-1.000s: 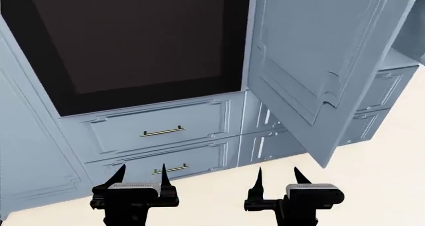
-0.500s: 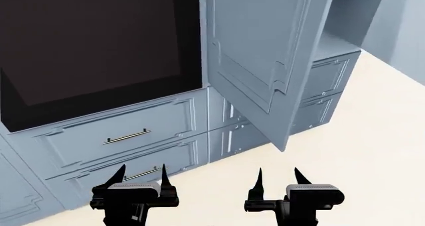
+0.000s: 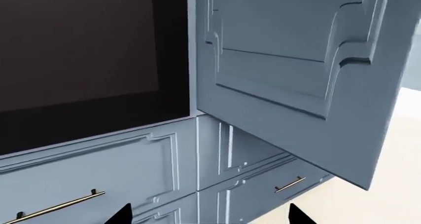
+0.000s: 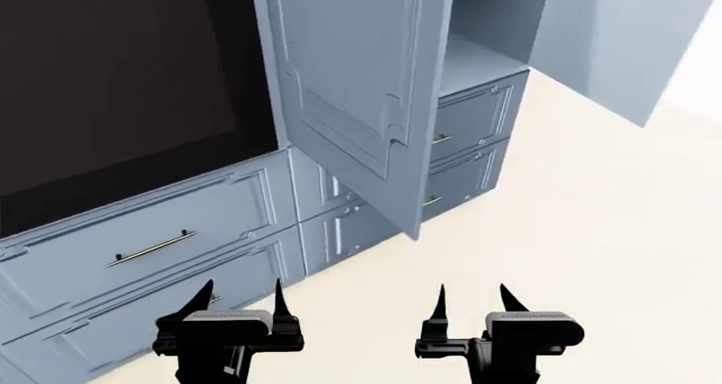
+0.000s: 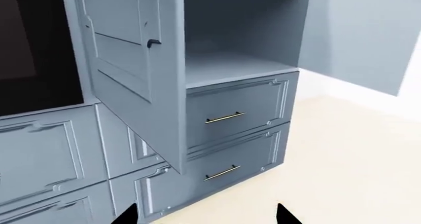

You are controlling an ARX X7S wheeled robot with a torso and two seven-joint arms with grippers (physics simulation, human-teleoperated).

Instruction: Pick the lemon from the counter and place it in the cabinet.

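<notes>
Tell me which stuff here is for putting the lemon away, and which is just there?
For the job:
- the cabinet, doors open, shelf bare
- the left gripper, open and holding nothing
- the right gripper, open and holding nothing
- the lemon: not in any view

Just there:
- the dark panel
- the drawers under the shelf
- the pale floor

No text, label or number seems readable anywhere.

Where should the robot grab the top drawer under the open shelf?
Probably the middle of its bar handle, straight from the front, one finger above, one below: the bar lies level and stands off the drawer front.
</notes>
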